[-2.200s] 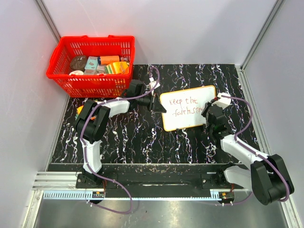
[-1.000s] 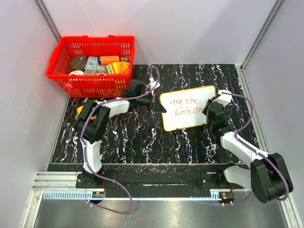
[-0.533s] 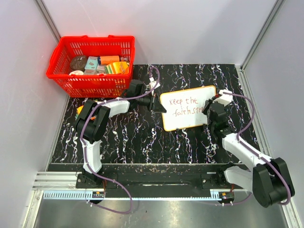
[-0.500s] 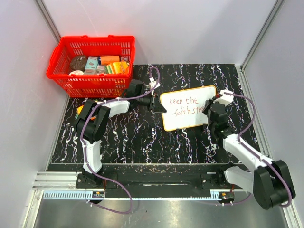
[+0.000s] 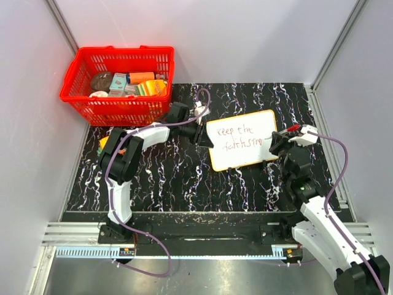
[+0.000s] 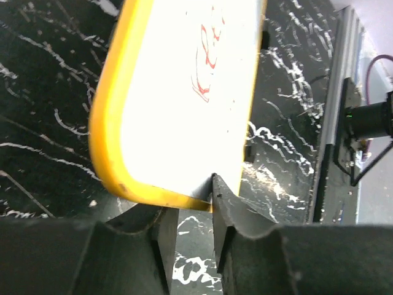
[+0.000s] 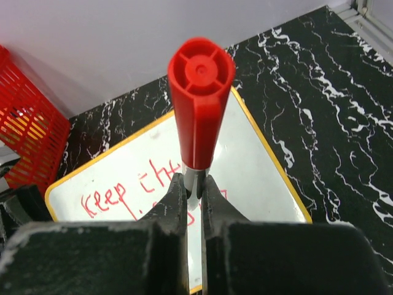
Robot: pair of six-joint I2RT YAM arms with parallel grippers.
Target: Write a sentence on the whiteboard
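Just right of the middle of the bench, the smooth white whiteboard, yellow-rimmed, round-cornered, bearing the thin red sentence, is being released at its rim by the left gripper, while a cylindrical red marker is clamped by the right gripper.

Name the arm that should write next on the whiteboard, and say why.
Right. The right gripper is shut on the red marker, beside the whiteboard's right edge where the sentence ends. The left gripper is letting go of the board's left rim.
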